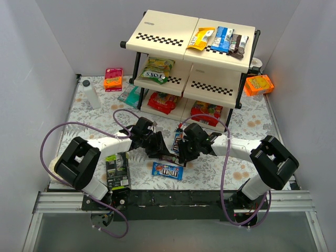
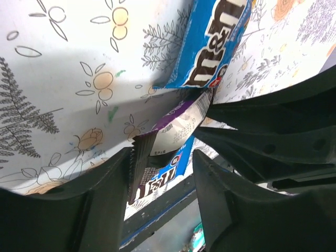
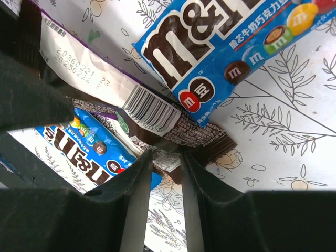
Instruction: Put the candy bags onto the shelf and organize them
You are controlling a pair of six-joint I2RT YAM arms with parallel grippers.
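My right gripper (image 1: 182, 149) (image 3: 165, 153) is shut on one edge of a dark brown bar (image 3: 205, 135), held just above the table. My left gripper (image 1: 159, 147) (image 2: 163, 155) is open, and the bar's serrated other end (image 2: 139, 160) lies between its fingers, against the left one. Two blue M&M's bags lie on the table: one beside the grippers (image 1: 178, 137) (image 3: 226, 42) (image 2: 210, 42), one nearer the bases (image 1: 168, 169) (image 3: 79, 142). The shelf (image 1: 163, 29) stands at the back. It holds yellow (image 1: 202, 38), blue and brown packets on top, a Fox's bag (image 1: 156, 70) in the middle and red bags (image 1: 163, 102) below.
A teal bag (image 1: 128, 95) lies by the shelf's left foot. Orange boxes sit at the back left (image 1: 113, 79) and right (image 1: 259, 84). A white bottle (image 1: 92, 94) stands at the left. A black-and-green carton (image 1: 116, 170) lies near the left arm's base.
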